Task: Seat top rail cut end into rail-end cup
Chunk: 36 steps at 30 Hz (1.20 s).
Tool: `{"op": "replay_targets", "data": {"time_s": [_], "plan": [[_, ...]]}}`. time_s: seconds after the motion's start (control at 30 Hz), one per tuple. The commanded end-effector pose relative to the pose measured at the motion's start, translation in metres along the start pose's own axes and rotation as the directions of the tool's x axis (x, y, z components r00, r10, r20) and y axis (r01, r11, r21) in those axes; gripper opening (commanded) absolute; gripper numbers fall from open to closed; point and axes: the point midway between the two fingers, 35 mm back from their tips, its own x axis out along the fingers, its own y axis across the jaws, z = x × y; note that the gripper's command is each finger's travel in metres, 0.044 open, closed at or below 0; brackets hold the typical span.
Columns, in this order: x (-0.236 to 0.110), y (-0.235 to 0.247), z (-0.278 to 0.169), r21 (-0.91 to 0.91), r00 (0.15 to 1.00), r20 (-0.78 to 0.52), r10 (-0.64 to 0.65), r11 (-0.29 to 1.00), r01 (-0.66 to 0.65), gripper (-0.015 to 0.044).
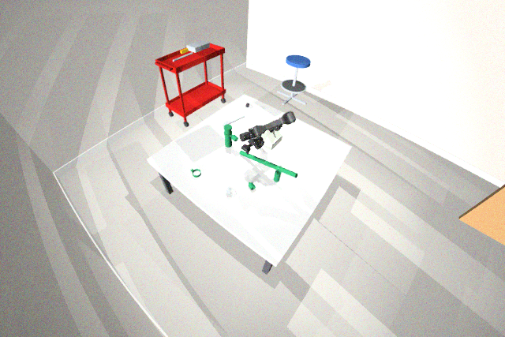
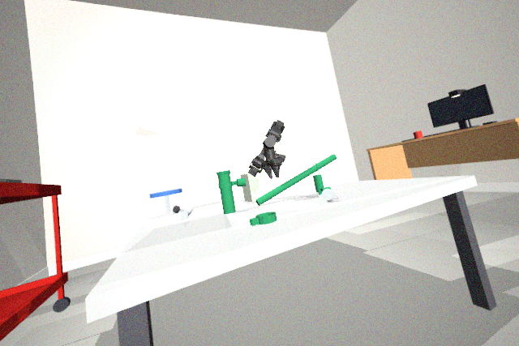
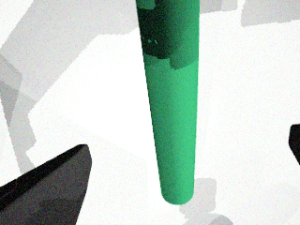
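The green rail [image 1: 267, 162] [image 2: 298, 177] [image 3: 175, 117] is tilted: its far part lies over the small post [image 1: 277, 175] [image 2: 318, 184], and its near end is low, close to the table and apart from the big post. The loop cap is too small to make out. The big green post [image 1: 227, 137] [image 2: 227, 199] stands upright. The rail-end cup [image 1: 234, 137] [image 2: 241, 181] sticks out from its upper part, empty, toward the arm's side. My gripper [image 1: 252, 147] [image 2: 273, 175] [image 3: 189, 144] is open and empty above the rail's low end, which shows between the fingers in the wrist view.
A green ring band [image 1: 196, 175] [image 2: 268, 219] lies on the table [image 1: 277, 239] [image 2: 293, 237]. A small green fitting [image 1: 251, 186] lies near the small post, and a pale round piece [image 1: 229, 192] [image 2: 329, 194] lies beyond it. A pale block [image 1: 272, 140] [image 2: 249, 191] stands by the arm.
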Motion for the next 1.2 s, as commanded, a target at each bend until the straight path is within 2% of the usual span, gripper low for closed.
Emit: {"op": "replay_targets", "data": {"time_s": [0.0, 1.17], "plan": [[0.017, 0.005, 0.001, 0.006, 1.0, 0.008, 0.019, 1.0, -0.019, 0.044], [0.073, 0.005, 0.002, 0.007, 1.0, 0.009, 0.019, 1.0, -0.019, 0.044]]}}
